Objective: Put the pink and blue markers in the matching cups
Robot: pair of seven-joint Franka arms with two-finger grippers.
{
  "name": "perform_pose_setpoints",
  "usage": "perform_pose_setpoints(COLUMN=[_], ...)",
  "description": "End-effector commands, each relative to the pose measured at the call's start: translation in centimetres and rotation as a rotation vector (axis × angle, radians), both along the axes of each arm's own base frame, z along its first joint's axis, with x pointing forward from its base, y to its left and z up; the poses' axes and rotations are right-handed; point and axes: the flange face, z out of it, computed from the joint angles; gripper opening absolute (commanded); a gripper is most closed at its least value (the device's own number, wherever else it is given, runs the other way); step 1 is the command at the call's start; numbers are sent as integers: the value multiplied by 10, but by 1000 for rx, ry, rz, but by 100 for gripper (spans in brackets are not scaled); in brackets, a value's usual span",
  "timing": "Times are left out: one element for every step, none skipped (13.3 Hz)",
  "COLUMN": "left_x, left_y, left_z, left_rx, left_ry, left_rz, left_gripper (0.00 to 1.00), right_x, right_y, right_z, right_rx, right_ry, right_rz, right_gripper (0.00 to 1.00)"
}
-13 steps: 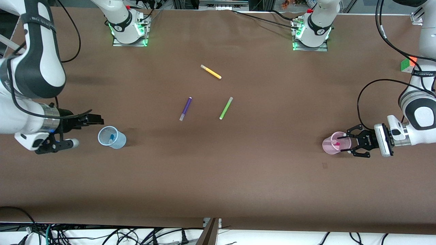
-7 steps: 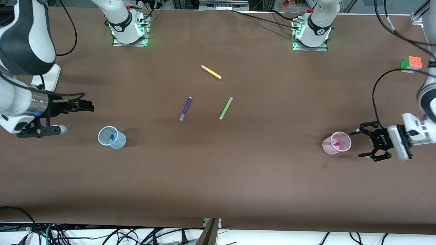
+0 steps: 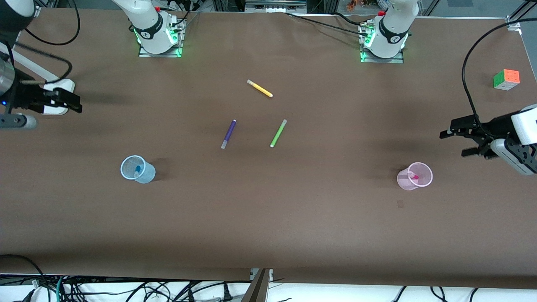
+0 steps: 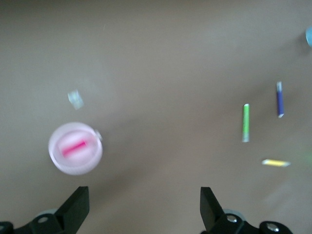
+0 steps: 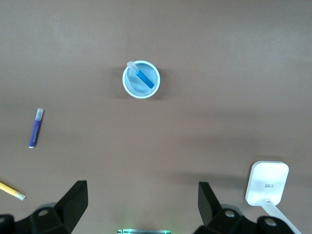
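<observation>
Now you're pulling both claws away: left claw point(image 3: 455, 140) and right claw point(image 3: 75, 105) both open, empty. Pink marker point(image 3: 414, 177) sitting in pink cup point(image 3: 423, 181), blue marker point(image 3: 136, 170) in blue cup point(image 3: 144, 175); task looking done.

Colours across the brown-covered table point(image 3: 268, 218)

A bright blue felt-tip marker point(image 3: 136, 170) with a pale end shows inside the translucent light blue plastic cup point(image 3: 144, 174); a magenta-pink marker point(image 3: 414, 177) shows inside the translucent light pink plastic cup point(image 3: 403, 181). On the matte brown cover lie a purple marker point(image 3: 228, 134) with a pale grey tip, a lime-green marker point(image 3: 278, 133) with a whitish end, and a yellow marker point(image 3: 259, 88) with a cream end. A puzzle cube point(image 3: 506, 79) shows orange and green tiled faces. Both arms are white and black, with black grippers and green-lit bases.
</observation>
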Motion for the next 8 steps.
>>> perform_pose_setpoints(left_x=[0,-1,-3,-6,-9,-13,-20,-28], left_y=[-18,-29,-41,-56,-61,-67,-80,-92], left_z=[10,18,26,38,51,65,76,90], left_rx=[130,194,255,274,282,310,361,405], left_ry=[142,146,165,184,185,173,154,126], left_rz=[204,219,232,227,226,216,195,176], left_gripper=[100,100,100,100,100,100,100,100], right_x=[-28,-35,-36,-35,-34,-34,-33,-31], right_y=[-2,-2,0,0,1,3,2,-4], right_z=[-4,-6,-7,-9,-10,-11,-13,-16], right_rx=[-15,-14,-9,-6,0,21,24,28], right_ry=[26,29,35,37,42,47,49,55], right_rz=[-25,-28,-27,-27,-27,-28,-31,-40], right_gripper=[100,100,100,100,100,100,100,100])
